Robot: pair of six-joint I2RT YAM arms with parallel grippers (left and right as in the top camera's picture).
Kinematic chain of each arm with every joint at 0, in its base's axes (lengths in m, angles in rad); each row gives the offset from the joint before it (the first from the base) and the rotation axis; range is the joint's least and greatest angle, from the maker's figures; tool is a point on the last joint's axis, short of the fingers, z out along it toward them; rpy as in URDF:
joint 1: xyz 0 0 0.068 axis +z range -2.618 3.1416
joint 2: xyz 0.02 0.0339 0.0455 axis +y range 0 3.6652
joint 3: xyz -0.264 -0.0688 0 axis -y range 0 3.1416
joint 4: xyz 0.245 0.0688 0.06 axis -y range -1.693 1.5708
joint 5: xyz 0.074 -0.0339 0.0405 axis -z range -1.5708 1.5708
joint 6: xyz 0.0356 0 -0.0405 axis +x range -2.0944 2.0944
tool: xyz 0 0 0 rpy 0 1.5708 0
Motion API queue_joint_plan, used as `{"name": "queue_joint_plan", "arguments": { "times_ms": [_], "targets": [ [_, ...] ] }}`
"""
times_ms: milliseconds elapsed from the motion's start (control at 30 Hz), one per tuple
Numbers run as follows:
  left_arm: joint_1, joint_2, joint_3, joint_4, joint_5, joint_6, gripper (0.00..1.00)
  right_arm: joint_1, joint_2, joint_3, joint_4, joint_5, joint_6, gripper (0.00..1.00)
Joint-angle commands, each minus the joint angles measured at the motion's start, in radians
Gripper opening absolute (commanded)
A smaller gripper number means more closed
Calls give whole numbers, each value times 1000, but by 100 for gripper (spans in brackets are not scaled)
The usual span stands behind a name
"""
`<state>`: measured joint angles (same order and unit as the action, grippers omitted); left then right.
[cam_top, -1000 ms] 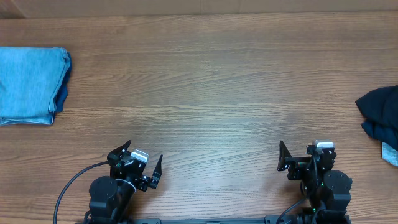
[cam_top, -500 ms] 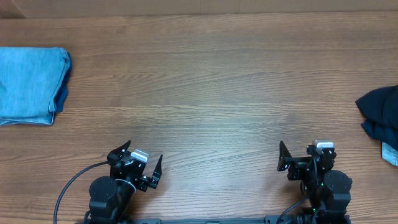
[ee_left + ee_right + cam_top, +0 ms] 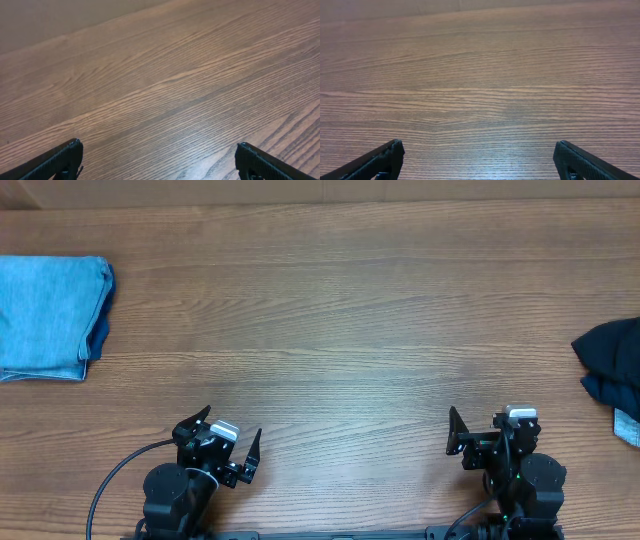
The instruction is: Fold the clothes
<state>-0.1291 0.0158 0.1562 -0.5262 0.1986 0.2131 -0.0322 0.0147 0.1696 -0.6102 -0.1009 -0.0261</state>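
A folded light-blue garment (image 3: 48,318) lies at the far left edge of the table. A crumpled dark navy garment (image 3: 612,370) lies at the far right edge, partly out of frame. My left gripper (image 3: 228,442) is open and empty near the front edge, left of centre. My right gripper (image 3: 487,430) is open and empty near the front edge, right of centre. Both are far from the clothes. In the left wrist view the gripper (image 3: 159,147) shows only bare wood between its fingertips, and so does the gripper in the right wrist view (image 3: 479,147).
The wooden table (image 3: 330,310) spans the whole view. A black cable (image 3: 110,480) loops beside the left arm base at the front edge.
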Motion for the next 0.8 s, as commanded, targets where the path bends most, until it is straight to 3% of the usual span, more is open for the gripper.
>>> {"name": "queue_joint_plan", "arguments": {
  "times_ms": [0, 367, 667, 767],
  "targets": [
    [5, -11, -11, 3, 8, -11, 100, -2, -12, -13, 3, -8, -1, 100],
    [5, -11, -11, 3, 8, -11, 100, -2, -12, -13, 52, -5, -1, 100],
    [5, -11, -11, 3, 8, -11, 100, -2, -12, -13, 169, -557, 0, 100],
    [5, -11, -11, 3, 8, -11, 100, -2, -12, -13, 169, -564, 56, 100]
  ]
}}
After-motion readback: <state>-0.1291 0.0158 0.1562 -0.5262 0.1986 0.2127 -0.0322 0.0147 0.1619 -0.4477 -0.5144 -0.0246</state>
